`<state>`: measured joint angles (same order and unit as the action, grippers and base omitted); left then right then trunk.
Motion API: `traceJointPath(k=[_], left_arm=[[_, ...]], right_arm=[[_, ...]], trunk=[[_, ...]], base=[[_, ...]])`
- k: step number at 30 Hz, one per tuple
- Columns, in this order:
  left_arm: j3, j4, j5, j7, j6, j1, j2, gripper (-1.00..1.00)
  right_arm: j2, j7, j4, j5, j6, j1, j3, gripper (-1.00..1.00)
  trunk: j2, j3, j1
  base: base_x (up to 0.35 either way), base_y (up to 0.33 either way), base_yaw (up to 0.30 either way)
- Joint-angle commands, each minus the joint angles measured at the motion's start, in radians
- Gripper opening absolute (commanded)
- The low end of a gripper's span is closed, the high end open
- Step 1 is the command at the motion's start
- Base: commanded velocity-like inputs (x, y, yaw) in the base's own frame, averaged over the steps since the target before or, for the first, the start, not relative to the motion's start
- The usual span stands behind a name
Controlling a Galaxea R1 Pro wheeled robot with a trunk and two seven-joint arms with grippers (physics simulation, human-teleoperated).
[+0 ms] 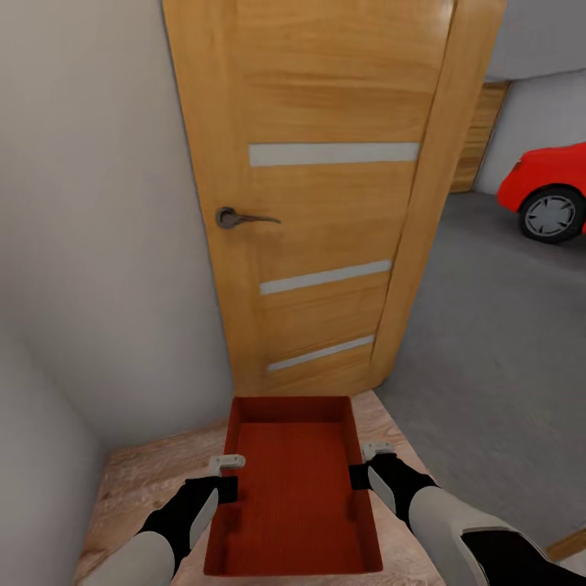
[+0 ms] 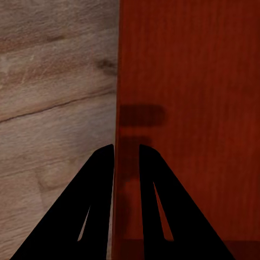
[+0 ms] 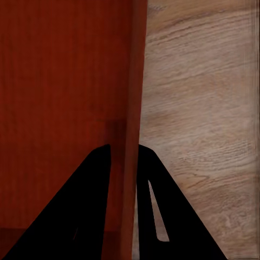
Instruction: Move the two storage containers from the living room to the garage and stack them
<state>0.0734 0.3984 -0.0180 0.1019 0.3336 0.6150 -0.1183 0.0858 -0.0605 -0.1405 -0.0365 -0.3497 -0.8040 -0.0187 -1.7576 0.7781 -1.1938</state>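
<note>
In the head view a plain grey-white wall [image 1: 98,244] takes up the nine o'clock side, and a strip of light wood-plank flooring [image 1: 146,480] runs below it. Low down, at about seven o'clock, the left gripper [image 1: 230,476] pinches the left long wall of a red-orange storage container [image 1: 293,488]; in the left wrist view its two dark fingers [image 2: 92,206] stand close together with that thin wall between them, one outside over the planks and one inside over the bin's bottom. The container sits at six o'clock, open top up, held level between both arms above the wood floor, its far end pointing toward a wooden door [image 1: 325,203] with a dark lever handle [image 1: 240,217] and three pale horizontal strips, which fills twelve o'clock. At five o'clock the right gripper [image 1: 365,468] clamps the bin's right long wall the same way; the right wrist view shows its fingers [image 3: 157,206] nearly closed on the wall edge. Beyond the door's edge, from three to four o'clock, lies the garage's dark grey concrete floor [image 1: 488,325], and at two o'clock the front of a red car [image 1: 545,183] with one wheel stands before a white wall.
</note>
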Motion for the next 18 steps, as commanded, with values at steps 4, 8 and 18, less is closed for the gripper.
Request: traceJointPath(k=[4, 8, 18], left_arm=[[-0.018, -0.001, 0.029, -0.005, 0.018, 0.000, 0.014, -1.00], [-0.018, -0.001, 0.029, -0.005, 0.018, -0.001, 0.014, -1.00], [-0.018, -0.001, 0.029, -0.005, 0.018, -0.001, 0.014, -1.00]], right_arm=[[0.000, 0.002, -0.004, 0.021, -0.005, -0.001, -0.056, -1.00], [0.000, 0.002, -0.004, 0.021, -0.005, -0.001, -0.056, -1.00], [0.000, 0.002, -0.004, 0.021, -0.005, -0.001, -0.056, -1.00]], trunk=[[0.000, -0.001, 0.000], [0.000, -0.003, 0.000], [0.000, -0.007, 0.000]], base=[[0.000, 0.000, -0.264], [0.000, 0.000, -0.264], [0.000, 0.000, -0.264]])
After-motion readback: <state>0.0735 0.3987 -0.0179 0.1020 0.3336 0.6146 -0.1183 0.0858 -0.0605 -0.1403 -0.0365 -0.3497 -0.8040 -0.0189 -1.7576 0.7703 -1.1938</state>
